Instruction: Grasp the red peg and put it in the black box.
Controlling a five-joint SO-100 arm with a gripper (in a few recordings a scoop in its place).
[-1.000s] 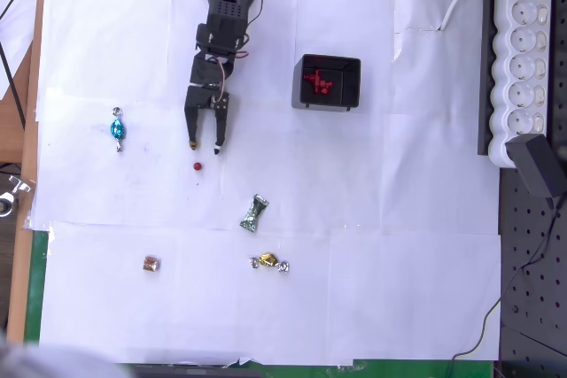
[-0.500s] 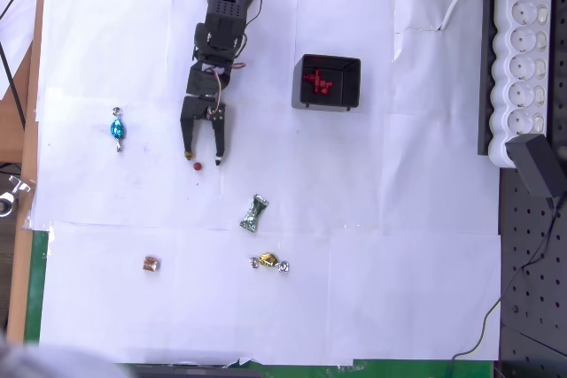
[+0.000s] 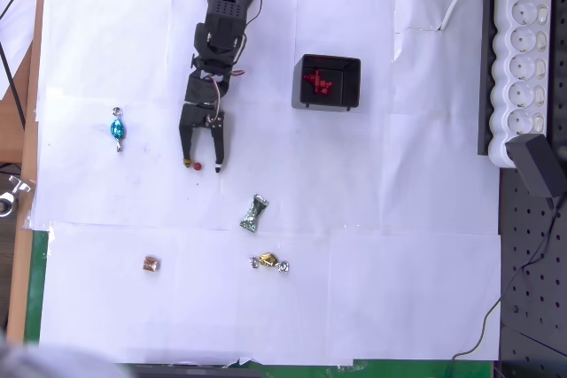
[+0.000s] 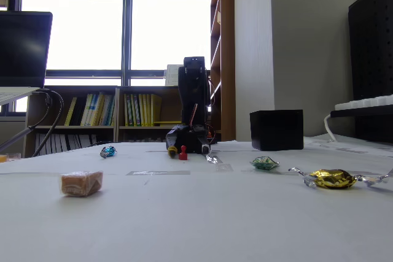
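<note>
Peg [image 3: 198,165] sits upright on the paper, left of centre in the overhead view, between the spread fingers of the gripper [image 3: 201,165], nearer the left tip. Off-centre closing could tip or flick it out (it's tiny). Box [image 3: 327,82] is well apart, upper centre, red pieces inside. Green candy [image 3: 253,213] lies just below; unlikely to interfere.

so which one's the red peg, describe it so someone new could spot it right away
In the overhead view, follow the black arm down the white paper to its tool. The red peg is the tiny dark red dot lying between the open fingertips. It is far smaller than the wrapped candies around it, such as the blue candy to the left, and it has no shiny wrapper.
</note>
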